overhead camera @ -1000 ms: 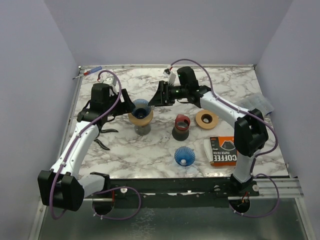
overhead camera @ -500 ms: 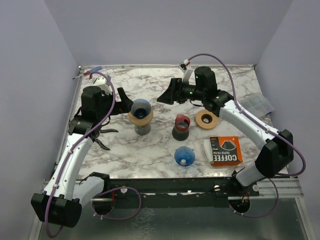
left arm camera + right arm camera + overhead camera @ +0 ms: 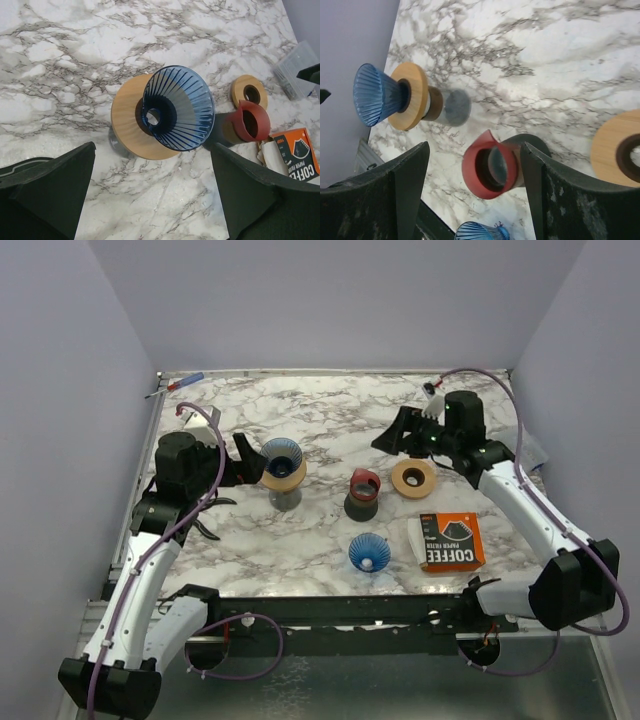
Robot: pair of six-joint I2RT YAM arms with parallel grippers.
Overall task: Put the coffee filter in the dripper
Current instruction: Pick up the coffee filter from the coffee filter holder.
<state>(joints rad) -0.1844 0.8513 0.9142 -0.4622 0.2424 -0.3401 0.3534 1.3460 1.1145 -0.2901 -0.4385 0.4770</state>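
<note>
Dripper (image 3: 283, 457) faces the raised left tool (image 3: 242, 459), spread wide; right tool (image 3: 390, 434), likewise spread, hovers apart.

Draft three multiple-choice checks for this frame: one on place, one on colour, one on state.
1. The coffee box lies:
A) at the far left corner
B) near the front right of the table
C) inside a cup

2. The dripper on the wooden ring is:
A) red
B) blue
C) white

3. The left claw is:
A) open and empty
B) shut on a filter
C) shut on a spoon

Answers:
1 B, the top view shows it by the near right edge.
2 B, its ribbed cone is blue.
3 A, its fingers stand apart with nothing between them.
</note>
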